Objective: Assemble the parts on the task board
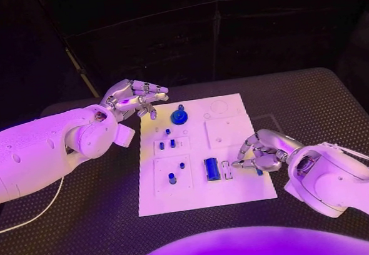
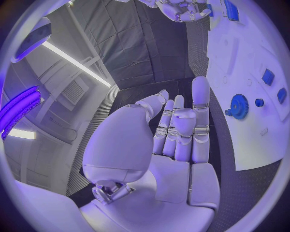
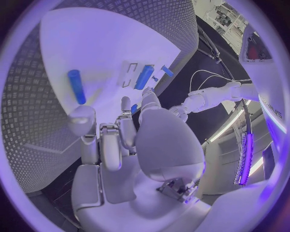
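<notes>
task board (image 1: 237,187) edge under right hand (image 1: 261,153)

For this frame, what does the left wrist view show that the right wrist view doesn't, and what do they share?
Left wrist view alone: the blue gear standing on the task board, a small round blue part beside it, and the left hand's own palm and fingers up close, holding nothing. Right wrist view alone: a loose blue cylinder lying on the board near the right hand. Both share the white board, the long blue bar, and a distant sight of the opposite hand.
</notes>
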Robot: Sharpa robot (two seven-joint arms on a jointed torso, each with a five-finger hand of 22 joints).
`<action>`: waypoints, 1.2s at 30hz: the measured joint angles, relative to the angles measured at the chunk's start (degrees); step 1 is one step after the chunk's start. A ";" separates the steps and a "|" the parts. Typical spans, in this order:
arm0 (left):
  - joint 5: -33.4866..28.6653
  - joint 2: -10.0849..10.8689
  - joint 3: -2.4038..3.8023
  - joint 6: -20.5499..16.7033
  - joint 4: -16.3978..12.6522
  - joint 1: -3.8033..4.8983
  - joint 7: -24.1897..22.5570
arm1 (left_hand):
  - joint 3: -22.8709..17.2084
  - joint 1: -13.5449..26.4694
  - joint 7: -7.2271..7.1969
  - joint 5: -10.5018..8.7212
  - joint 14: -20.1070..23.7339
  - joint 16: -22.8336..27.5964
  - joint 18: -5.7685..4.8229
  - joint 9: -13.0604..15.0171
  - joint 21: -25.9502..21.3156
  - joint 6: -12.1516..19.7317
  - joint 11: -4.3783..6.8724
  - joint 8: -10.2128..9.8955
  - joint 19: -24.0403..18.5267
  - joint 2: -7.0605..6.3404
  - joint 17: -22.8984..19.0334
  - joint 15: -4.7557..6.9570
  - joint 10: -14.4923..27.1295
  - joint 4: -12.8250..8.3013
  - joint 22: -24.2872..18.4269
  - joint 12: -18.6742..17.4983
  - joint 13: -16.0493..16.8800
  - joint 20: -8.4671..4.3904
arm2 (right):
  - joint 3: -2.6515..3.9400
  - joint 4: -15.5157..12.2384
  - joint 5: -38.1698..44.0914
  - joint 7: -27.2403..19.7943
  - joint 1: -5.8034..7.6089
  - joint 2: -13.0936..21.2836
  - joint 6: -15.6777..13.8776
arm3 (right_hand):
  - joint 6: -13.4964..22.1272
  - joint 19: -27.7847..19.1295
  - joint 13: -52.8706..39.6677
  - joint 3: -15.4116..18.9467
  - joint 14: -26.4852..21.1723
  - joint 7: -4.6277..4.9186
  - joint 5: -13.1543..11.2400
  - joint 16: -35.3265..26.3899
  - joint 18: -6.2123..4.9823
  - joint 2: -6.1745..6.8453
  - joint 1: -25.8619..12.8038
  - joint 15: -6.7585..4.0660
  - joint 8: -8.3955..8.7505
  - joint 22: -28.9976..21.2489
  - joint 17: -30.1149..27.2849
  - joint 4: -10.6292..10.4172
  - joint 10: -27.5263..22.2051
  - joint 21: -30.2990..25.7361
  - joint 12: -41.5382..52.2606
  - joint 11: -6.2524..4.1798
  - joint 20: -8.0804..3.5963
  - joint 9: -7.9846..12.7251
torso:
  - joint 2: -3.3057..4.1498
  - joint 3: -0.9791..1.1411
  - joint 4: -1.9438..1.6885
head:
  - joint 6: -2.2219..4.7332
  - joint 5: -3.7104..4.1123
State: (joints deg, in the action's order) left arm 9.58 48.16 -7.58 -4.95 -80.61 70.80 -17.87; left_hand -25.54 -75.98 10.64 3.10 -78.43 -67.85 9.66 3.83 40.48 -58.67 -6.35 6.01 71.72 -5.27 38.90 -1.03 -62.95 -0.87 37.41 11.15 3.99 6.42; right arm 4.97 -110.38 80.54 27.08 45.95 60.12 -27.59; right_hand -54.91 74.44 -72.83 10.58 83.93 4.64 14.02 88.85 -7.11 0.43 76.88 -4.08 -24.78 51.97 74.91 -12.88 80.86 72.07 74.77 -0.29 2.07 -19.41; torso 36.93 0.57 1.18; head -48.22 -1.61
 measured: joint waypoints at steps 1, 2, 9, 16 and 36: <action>0.00 -0.02 0.00 0.00 0.01 0.00 0.00 | 0.00 0.00 0.00 0.00 0.00 0.00 0.00 0.00 0.00 0.00 0.00 0.00 0.00 0.00 0.00 0.00 0.00 0.00 0.00 0.00 0.00 0.00 | 0.02 -0.02 -0.26 -0.15 0.00 1.00 0.00 | 0.00 0.00 0.00 0.00 0.00 0.00 0.00 0.00 0.00 0.00 0.00 0.00 0.00 0.10 0.00 0.00 0.00 0.00 0.00 0.00 0.00 0.00 | -0.02 -0.01 0.00 | 0.00 0.19; 0.00 -0.03 0.00 0.00 0.02 0.00 0.00 | 0.00 0.00 0.00 0.00 0.00 0.00 0.00 0.00 0.00 0.00 0.00 0.00 0.00 0.00 0.00 0.00 0.00 0.00 0.00 0.00 0.00 0.00 | 0.02 -0.02 -0.40 -0.23 0.00 1.69 0.01 | 0.00 0.12 0.01 0.03 0.00 0.00 0.19 0.00 0.00 0.00 0.00 0.00 0.00 0.13 0.00 -0.04 0.00 0.00 0.00 0.00 0.12 0.02 | -0.05 -0.03 0.00 | 0.00 0.29; 0.00 -0.27 -0.02 0.01 0.17 -0.01 -0.01 | 0.17 0.26 0.00 0.00 0.00 0.00 0.00 0.00 0.00 0.00 0.00 0.00 0.00 0.26 0.00 0.00 0.00 0.17 -0.08 0.29 0.00 0.00 | 0.04 1.06 0.30 0.08 0.01 4.41 0.96 | -0.85 0.40 -0.02 0.77 0.00 -0.22 0.63 0.00 -0.01 -0.30 -0.30 0.00 0.38 1.18 0.00 -0.77 0.00 0.43 0.03 0.00 0.40 0.18 | -0.25 -0.06 0.32 | 0.04 1.07; 0.00 -0.38 -0.04 0.05 0.30 -0.02 -0.02 | 0.17 0.26 0.00 0.00 0.00 0.00 0.00 0.00 0.00 0.00 0.00 0.00 0.00 0.26 0.00 0.00 0.00 0.17 -0.08 0.29 0.00 0.00 | 0.00 2.33 3.29 1.68 -0.05 4.34 2.77 | -1.35 0.40 -0.16 1.34 0.00 -0.32 0.63 0.00 -0.01 -0.30 -0.30 0.00 0.53 1.31 0.00 -1.69 0.00 0.43 0.04 0.00 0.40 0.32 | -0.38 0.00 0.65 | -0.04 1.36; 0.00 -0.40 -0.16 0.19 0.44 -0.05 -0.02 | 0.16 0.25 0.00 0.00 0.00 0.00 0.00 0.00 0.00 0.00 0.00 0.00 0.00 0.26 0.01 0.00 0.00 0.16 -0.07 0.29 0.00 0.00 | -0.07 3.00 8.97 4.16 -1.44 2.88 7.63 | -2.92 0.40 -0.16 2.12 0.00 -0.83 0.83 0.00 -0.01 -0.29 -0.76 0.00 0.60 1.46 -0.01 -2.45 -0.01 0.43 -0.29 0.00 0.40 0.27 | -0.41 -0.09 0.64 | -0.50 1.69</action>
State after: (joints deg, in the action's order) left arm 9.58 47.75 -7.74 -4.76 -80.17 70.74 -17.90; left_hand -25.38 -75.73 10.64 3.10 -78.43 -67.85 9.66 3.83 40.48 -58.67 -6.35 6.01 71.72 -5.01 38.91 -1.03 -62.95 -0.71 37.35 11.44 3.99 6.42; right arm 4.90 -107.38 89.51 31.24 44.50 63.00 -19.96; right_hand -57.83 74.84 -72.99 12.69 83.93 3.81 14.86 88.85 -7.12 0.14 76.12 -4.08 -24.18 53.43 74.91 -15.34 80.85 72.50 74.47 -0.29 2.46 -19.14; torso 36.51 0.48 1.82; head -48.72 0.08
